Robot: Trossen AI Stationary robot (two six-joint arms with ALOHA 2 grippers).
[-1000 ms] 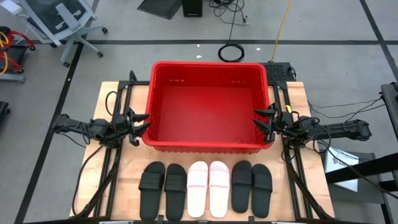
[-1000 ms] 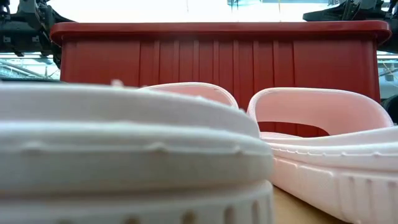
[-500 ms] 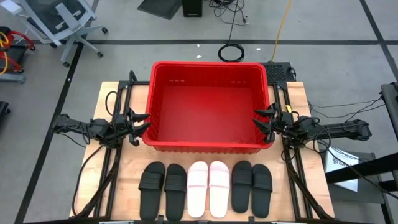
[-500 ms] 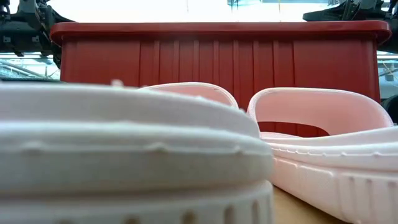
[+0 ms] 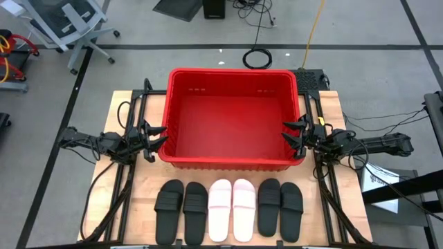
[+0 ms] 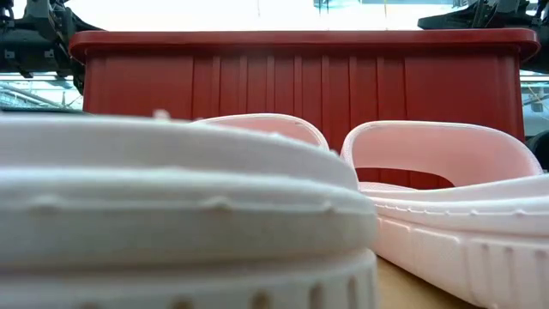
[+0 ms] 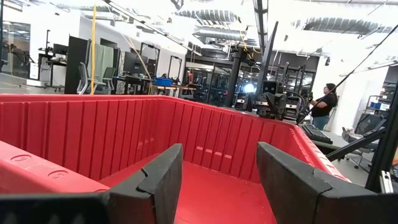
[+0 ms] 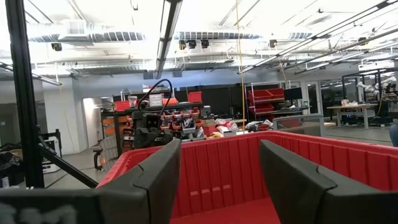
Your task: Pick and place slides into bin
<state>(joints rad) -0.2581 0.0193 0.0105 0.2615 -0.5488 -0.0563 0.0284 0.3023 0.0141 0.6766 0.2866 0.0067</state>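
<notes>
- High view: the red bin sits in the middle of the frame on the wooden worktop, open side up, nothing visible inside it.
- Below the bin, across the lower middle of the frame, six slides lie side by side in a row, all flat on the worktop and apart from the bin's wall.
- From the left of that row: two black slides, then two pale pink-white slides in the centre, then two more black slides.
- The left gripper hangs at the left rim of the bin, its fingers half open and holding nothing.
- The right gripper hangs at the right rim of the bin, fingers likewise half open and empty.
- Low view: a pale slide fills the lower left of the frame close to the camera, its mate lies at the lower right, and the bin's ribbed red wall stands behind both.
- Left wrist view: two dark fingers stand half open, with the red interior of the bin between and beyond them.
- Far off at the right edge of that view, a person stands in the room.
- Right wrist view: that arm's fingers also stand half open, the bin's red walls beyond them.
</notes>
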